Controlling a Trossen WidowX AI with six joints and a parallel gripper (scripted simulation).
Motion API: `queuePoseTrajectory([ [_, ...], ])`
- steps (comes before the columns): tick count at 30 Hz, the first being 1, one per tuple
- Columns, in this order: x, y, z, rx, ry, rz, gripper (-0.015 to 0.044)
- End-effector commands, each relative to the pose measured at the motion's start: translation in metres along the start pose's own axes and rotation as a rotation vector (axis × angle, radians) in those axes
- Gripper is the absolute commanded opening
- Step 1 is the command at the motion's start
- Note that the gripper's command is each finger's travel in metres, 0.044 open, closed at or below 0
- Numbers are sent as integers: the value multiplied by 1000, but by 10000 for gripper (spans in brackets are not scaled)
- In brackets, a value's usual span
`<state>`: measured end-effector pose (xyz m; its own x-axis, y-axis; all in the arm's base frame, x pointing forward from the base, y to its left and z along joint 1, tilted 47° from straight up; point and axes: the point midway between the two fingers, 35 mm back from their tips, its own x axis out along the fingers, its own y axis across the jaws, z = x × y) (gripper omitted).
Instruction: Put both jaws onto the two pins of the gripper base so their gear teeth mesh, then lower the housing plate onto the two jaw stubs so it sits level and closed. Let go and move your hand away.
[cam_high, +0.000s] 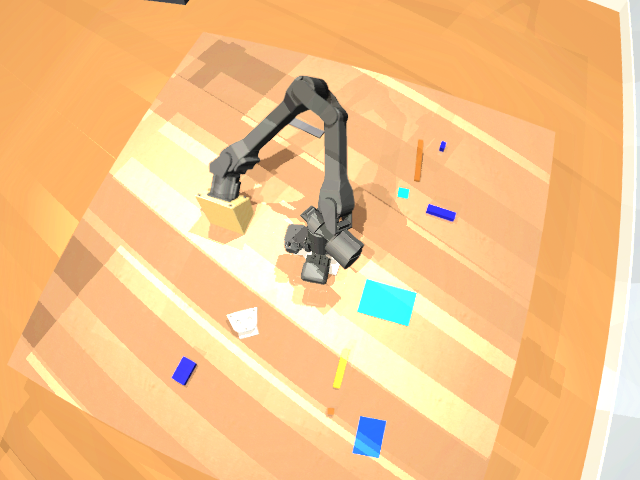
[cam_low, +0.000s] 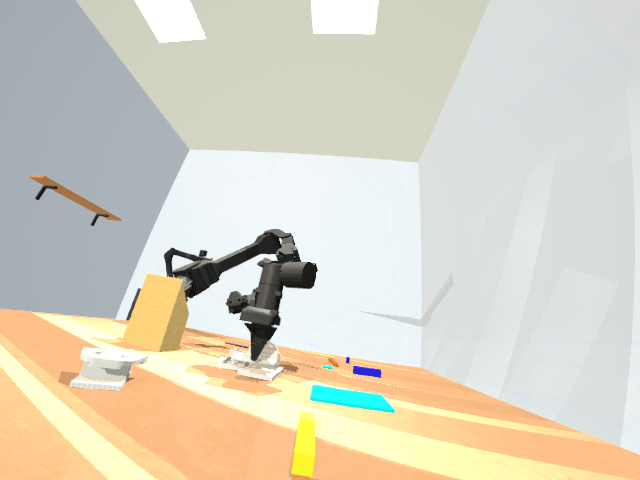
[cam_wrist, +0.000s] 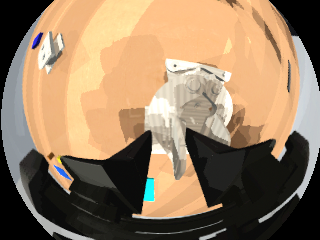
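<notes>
My gripper (cam_wrist: 167, 132) (cam_low: 255, 356) is shut on a white jaw (cam_wrist: 178, 160), whose upright fin stands between the fingers in the wrist view. The white gripper base (cam_wrist: 175, 65) (cam_low: 260, 373) (cam_high: 334, 268) is on the table directly under the held jaw. The held jaw overlaps the base and white parts at its middle. Whether it sits on a pin, whether teeth mesh, and where the other jaw's outline ends cannot be told. The white housing plate (cam_high: 245, 321) (cam_low: 109, 367) (cam_wrist: 47, 51) stands apart on the table, to the left of the base in the exterior view.
A cyan plate (cam_high: 386, 302) (cam_low: 351, 398) lies near the base. A yellow bar (cam_high: 340, 369), a blue plate (cam_high: 369, 437) and a blue block (cam_high: 184, 370) lie farther forward. An orange bar (cam_high: 418, 161) and a dark blue bar (cam_high: 440, 212) lie on the other side. The arm stands on a wooden block (cam_high: 225, 212).
</notes>
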<state>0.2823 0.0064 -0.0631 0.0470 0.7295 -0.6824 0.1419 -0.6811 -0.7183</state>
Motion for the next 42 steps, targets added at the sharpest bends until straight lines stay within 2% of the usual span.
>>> queuePoseTrajectory([
  [1,0,0,-1,3,4,-1,134],
  [42,12,0,-1,-1,4,-2,134],
])
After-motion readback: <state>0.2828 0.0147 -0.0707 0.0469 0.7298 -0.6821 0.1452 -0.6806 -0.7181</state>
